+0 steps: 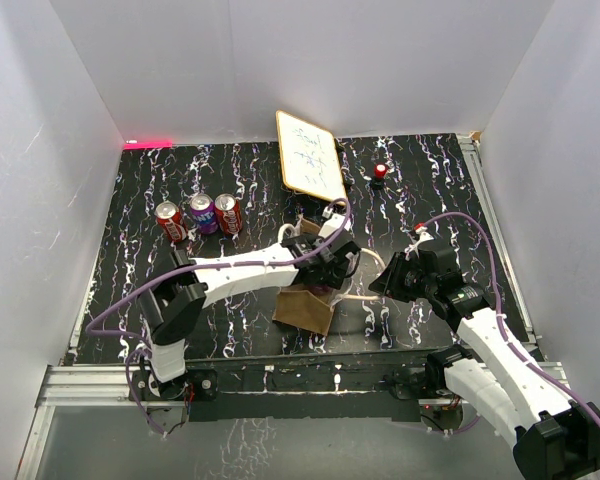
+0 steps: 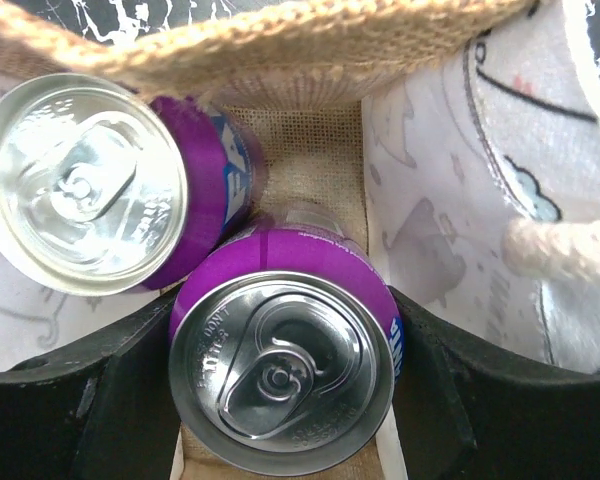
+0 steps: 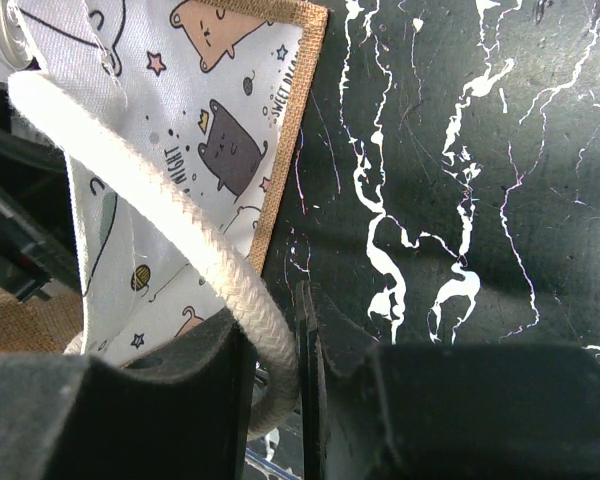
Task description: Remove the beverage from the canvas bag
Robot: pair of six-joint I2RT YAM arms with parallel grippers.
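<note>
Marbled table [image 1: 240,325], canvas bag [image 1: 305,310], purple can [image 2: 280,370]

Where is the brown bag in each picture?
Top external: the canvas bag sits mid-table, near the front.
Left wrist: we look inside it, woven rim on top, purple can within.
Right wrist: its cartoon side, upper left.
Shared: the white rope handle, in all three.

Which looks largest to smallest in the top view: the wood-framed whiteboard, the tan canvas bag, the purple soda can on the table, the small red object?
1. Wood-framed whiteboard
2. Tan canvas bag; the left arm hides part of it, so its place against the whiteboard is unsure
3. Purple soda can
4. Small red object
</note>
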